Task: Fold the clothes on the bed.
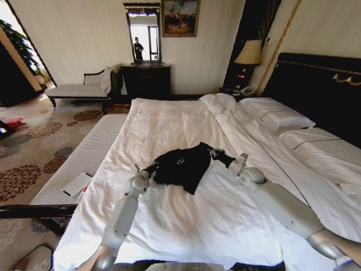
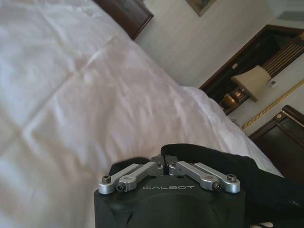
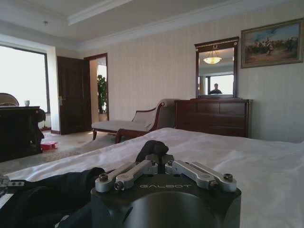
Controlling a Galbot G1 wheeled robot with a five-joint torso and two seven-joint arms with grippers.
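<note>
Head view showed the black T-shirt (image 1: 183, 165) bunched up in the middle of the bed (image 1: 169, 124), on the white duvet. The left gripper (image 1: 151, 167) was at its left edge, pinched shut on the cloth. The right gripper (image 1: 216, 153) was at its right edge, also pinched shut on the cloth.

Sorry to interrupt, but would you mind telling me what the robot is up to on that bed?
It is working on a black T-shirt that lies bunched on the white bed. Both arms reach out over the duvet: the left gripper is shut on the shirt's near left edge, and the right gripper is shut on a fold of cloth at its right end. The shirt is crumpled rather than flat, so no neat fold shows yet.
</note>
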